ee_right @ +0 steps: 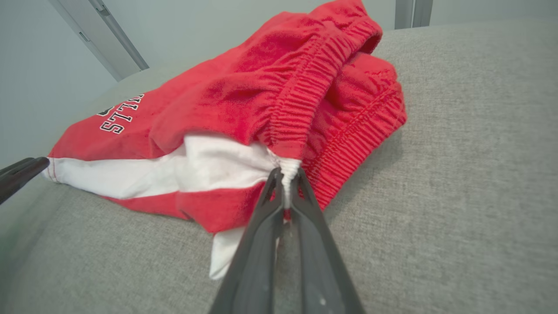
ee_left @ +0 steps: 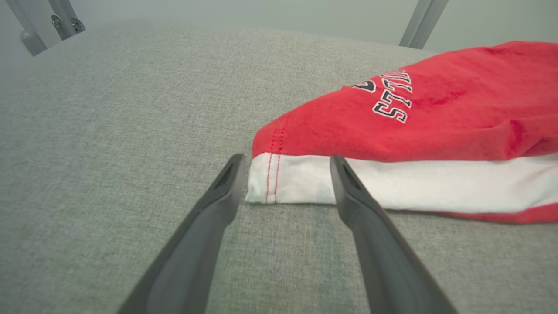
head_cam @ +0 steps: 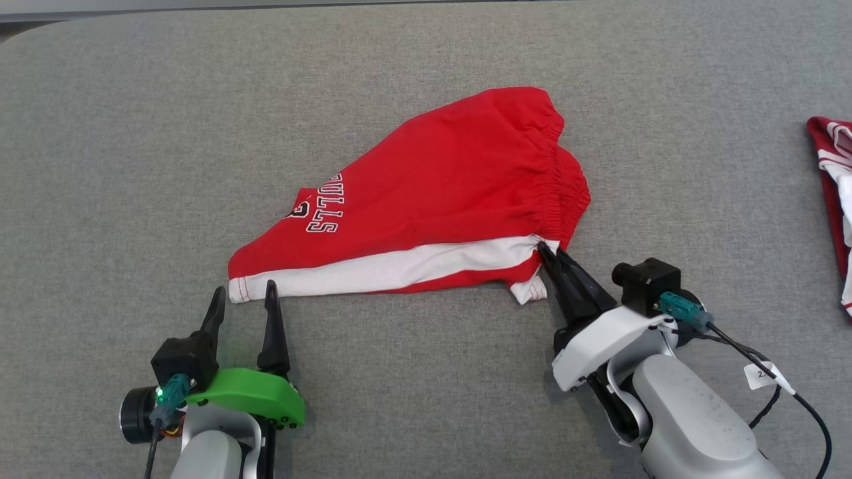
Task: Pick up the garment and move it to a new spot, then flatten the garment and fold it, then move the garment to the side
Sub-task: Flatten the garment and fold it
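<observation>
The red garment (head_cam: pixel 432 193) lies rumpled at the middle of the grey fabric surface (head_cam: pixel 133 133). Its waistband corner (ee_right: pixel 287 168) is pinched between the closed fingers of the right gripper (head_cam: pixel 547 251). The left gripper (head_cam: pixel 245 287) is spread wide, with the white hem corner (ee_left: pixel 266 179) between its fingers, ungripped. The hem should be clamped before lifting, and both corners raised level. A second garment (head_cam: pixel 832 193) is seen at the surface's right edge. Metal posts (ee_left: pixel 420 22) are seen beyond.

We seem to be in a bare test lab: grey fabric-covered table (ee_left: pixel 109 152) under our left gripper (ee_left: pixel 286 160), metal struts (ee_left: pixel 420 22) and plain wall (ee_left: pixel 239 13) beyond.
</observation>
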Robot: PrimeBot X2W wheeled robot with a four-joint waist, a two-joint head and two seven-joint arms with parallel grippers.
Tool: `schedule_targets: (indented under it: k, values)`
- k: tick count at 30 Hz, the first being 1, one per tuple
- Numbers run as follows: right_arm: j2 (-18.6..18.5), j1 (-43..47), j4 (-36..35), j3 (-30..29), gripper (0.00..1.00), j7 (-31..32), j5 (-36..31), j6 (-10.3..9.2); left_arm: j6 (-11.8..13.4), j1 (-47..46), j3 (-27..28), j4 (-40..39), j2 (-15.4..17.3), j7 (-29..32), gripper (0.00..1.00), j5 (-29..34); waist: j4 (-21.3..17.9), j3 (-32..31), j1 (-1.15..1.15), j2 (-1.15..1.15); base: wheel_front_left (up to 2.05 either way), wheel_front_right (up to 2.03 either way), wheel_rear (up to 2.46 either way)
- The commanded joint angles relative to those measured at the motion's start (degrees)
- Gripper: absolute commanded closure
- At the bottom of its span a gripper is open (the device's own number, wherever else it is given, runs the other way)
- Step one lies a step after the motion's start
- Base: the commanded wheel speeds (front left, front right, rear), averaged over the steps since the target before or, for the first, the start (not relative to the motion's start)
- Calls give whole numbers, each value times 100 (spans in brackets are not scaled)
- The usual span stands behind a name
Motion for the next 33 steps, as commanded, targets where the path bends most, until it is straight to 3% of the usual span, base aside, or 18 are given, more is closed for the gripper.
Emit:
schedule_targets:
  k: [1,18,19,20,21,26,33]
  values:
    - [-46,56,-57,-56,100,-16,-16,-5,-39,0,22,54,23,4,0,-59,-29,-12,0,0,0,0,0]
    - [-23,128,-311,-423,100,-16,-168,-6,-295,-107,166,505,23,5,0,-569,-322,20,0,0,0,0,0]
    - [-20,131,-312,-427,100,-16,-169,-6,-311,-114,143,517,22,7,24,-580,-324,19,0,0,0,0,0]
    - [-17,138,-314,-435,100,-16,-177,-6,-332,-115,117,533,22,7,58,-599,-325,15,0,0,0,0,0]
    - [-14,146,-315,-440,100,-16,-180,-5,-353,-117,102,532,22,7,100,-588,-323,12,0,0,0,0,0]
    - [0,167,-344,-491,100,-16,-188,-6,-458,-84,127,291,25,4,100,-448,-289,-56,0,0,0,0,0]
    - [12,64,-665,-616,100,-16,-148,-6,-607,-138,452,-631,24,4,100,-97,-294,-462,0,0,0,0,0]
